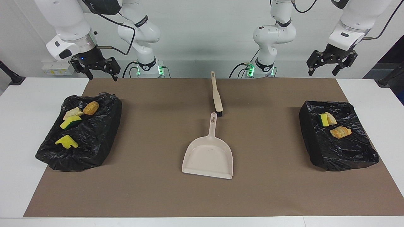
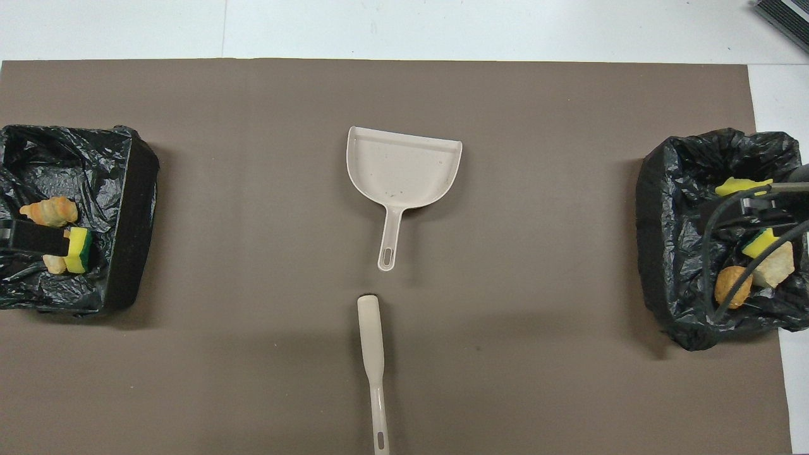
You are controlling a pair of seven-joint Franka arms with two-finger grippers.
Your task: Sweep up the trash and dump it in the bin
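The trash lies in two black-bagged bins. The bin (image 1: 94,148) at the right arm's end holds a brown bun (image 1: 91,107), a pale chunk (image 1: 73,112) and two yellow sponges (image 1: 71,122) (image 1: 66,141). The bin (image 1: 341,154) at the left arm's end holds a green-backed sponge (image 1: 323,119) and two pastries (image 1: 330,118) (image 1: 340,132). My right gripper (image 1: 102,77) hangs open and empty in the air over the mat's edge by its bin. My left gripper (image 1: 325,71) hangs open and empty, high above the table edge by the other bin.
A beige dustpan (image 1: 208,157) (image 2: 402,165) lies mid-mat, its handle pointing toward the robots. In line with it and nearer to the robots lies the beige brush (image 1: 216,94) (image 2: 373,354), bristles toward the dustpan handle. Brown mat (image 1: 157,189) covers the table.
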